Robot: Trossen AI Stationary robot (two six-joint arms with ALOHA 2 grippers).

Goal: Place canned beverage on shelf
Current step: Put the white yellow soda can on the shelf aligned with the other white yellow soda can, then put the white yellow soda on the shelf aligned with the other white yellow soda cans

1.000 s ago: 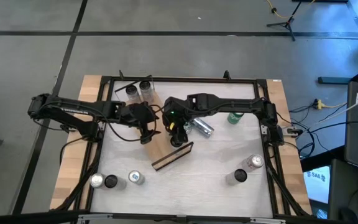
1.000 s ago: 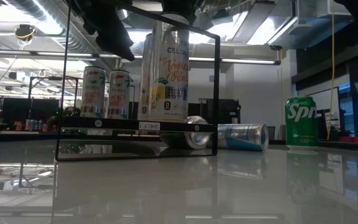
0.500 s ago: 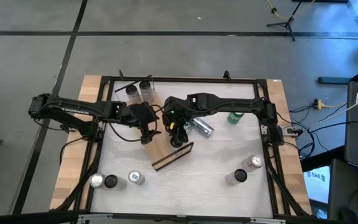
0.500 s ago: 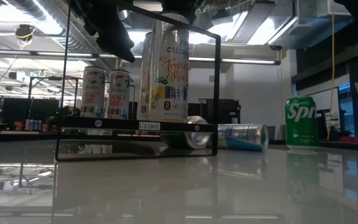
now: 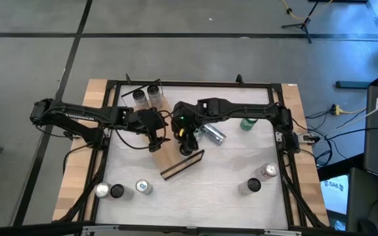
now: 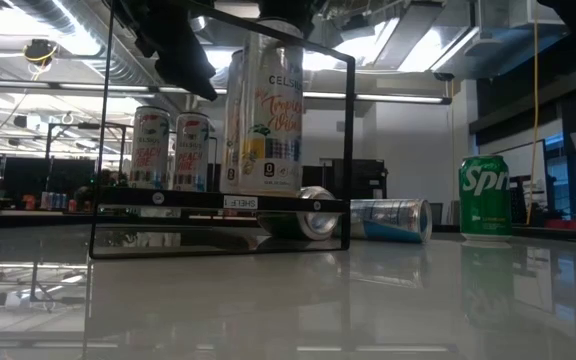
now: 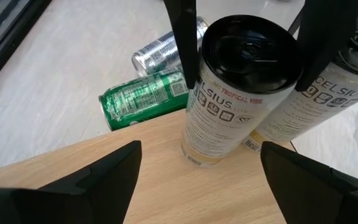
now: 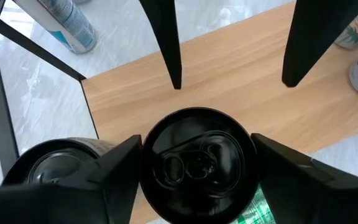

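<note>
The shelf (image 5: 172, 156) is a light-wood board with a dark raised lip, lying slantwise mid-table. A black-topped Celsius can (image 7: 229, 87) stands upright on the board, also in the low view (image 6: 268, 120). My right gripper (image 8: 196, 146) is over this can, fingers down its two sides. A second Celsius can (image 7: 319, 102) stands close beside it. My left gripper (image 5: 156, 141) is open and empty, up level with the can's top, facing the can from the table's left. My right gripper is part open around the black-topped can's upper wall just under the rim (image 8: 148, 158), with a finger on either side. The fingers come from above and point down. The can is upright with its base on the wood board (image 7: 194, 158).
A green can (image 7: 145, 99) and a silver can (image 5: 213, 134) lie on their sides right of the shelf. A green Sprite can (image 6: 484, 197) stands farther right. Two cans (image 5: 146, 94) stand at the back, three (image 5: 120, 190) near left, two (image 5: 261, 178) near right.
</note>
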